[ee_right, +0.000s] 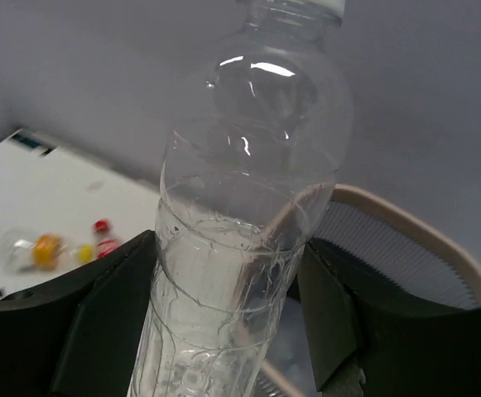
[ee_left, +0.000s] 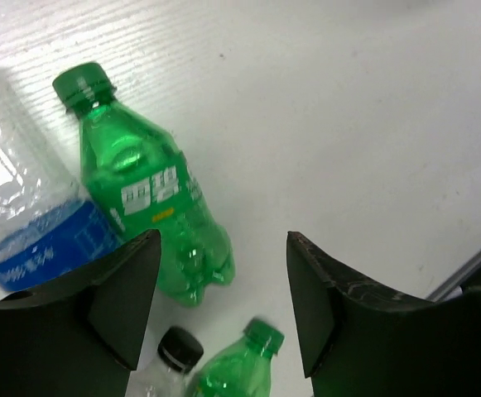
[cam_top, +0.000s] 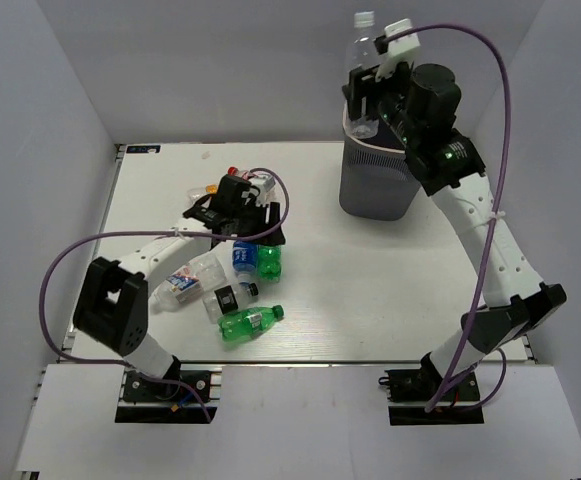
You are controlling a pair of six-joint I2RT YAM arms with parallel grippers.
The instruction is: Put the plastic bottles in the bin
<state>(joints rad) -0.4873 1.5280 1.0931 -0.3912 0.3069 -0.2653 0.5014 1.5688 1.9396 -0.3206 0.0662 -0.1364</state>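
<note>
I have the right pincer [cam_top: 367, 92] clamped around the lower body of a clear bottle [cam_top: 363, 45], jaws spread wide because the bottle fills the gap between them. The bottle stands upright, cap uppermost, and is held high over the mouth of the bin [cam_top: 375, 185] at the far right of the desk [cam_top: 370, 290]. I judge that this height is chosen so the base clears the beige rim and the bottle falls inside when the jaws part. In the right wrist view the rim [ee_right: 406, 219] shows just behind the bottle. The left pincer [ee_left: 222, 289] is open and holds nothing. It hovers above the remaining bottles, which lie on their sides in a loose group on the left half of the desk, well apart from the bin. Below it a green bottle [ee_left: 141, 190] lies beside a blue-labelled bottle [ee_left: 33, 240], its base reaching toward the gap between the jaws. A second green bottle [ee_left: 240, 364] and a black-capped bottle [ee_left: 178, 351] lie nearer. I judge the open stance to be preparation for the next pick.
</note>
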